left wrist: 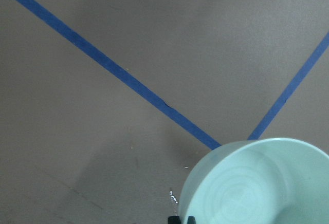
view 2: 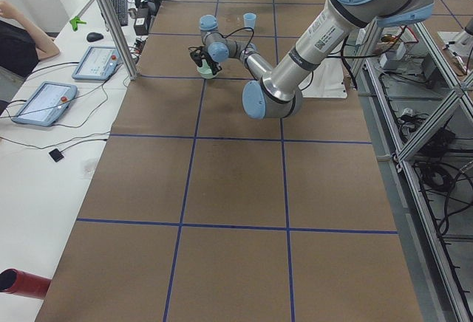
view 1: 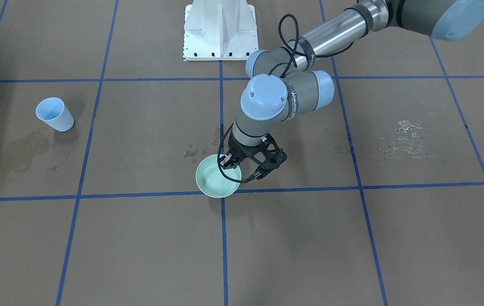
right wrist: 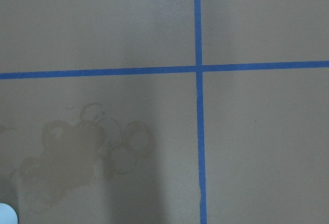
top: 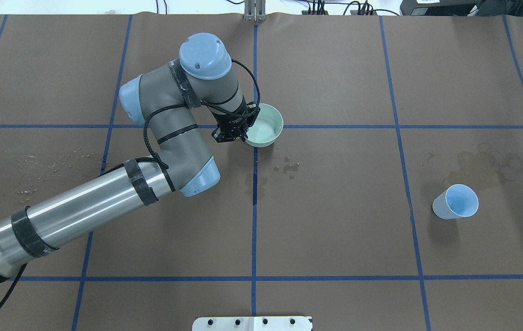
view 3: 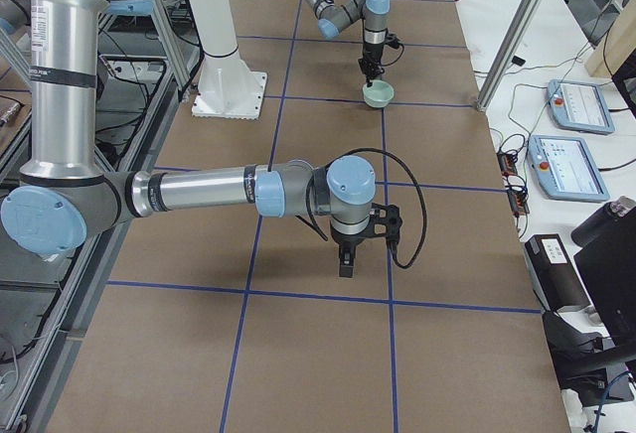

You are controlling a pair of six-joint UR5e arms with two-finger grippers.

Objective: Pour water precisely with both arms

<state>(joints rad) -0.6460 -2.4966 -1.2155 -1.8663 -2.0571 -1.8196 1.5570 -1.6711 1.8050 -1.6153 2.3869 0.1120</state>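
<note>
Evidently no pouring is under way: no stream shows in any view. The left gripper (view 1: pixel 227 162) stands at the rim of the bowl (view 1: pixel 216 183), its jaws drawn almost together with one finger inside and one outside, so I judge it is pinching the rim. The bowl seems to be held just above the table (top: pixel 335 230) near the centre cross of tape. Its inside has a faint sheen, but I cannot tell whether that is liquid. The only sure water (top: pixel 290 168) is on the table: a scatter of drops just beside the bowl, a stain near the cup and a glistening splash farther across. The cup (top: pixel 456 202) stands upright and alone, well apart from the bowl, with nothing holding it, and its contents cannot be made out. The right gripper (view 3: pixel 345 268) hangs pointing down over bare table. It shows only in the side view, and it is wide open. What looks left is to take the cup, bring it to the bowl and pour.
</note>
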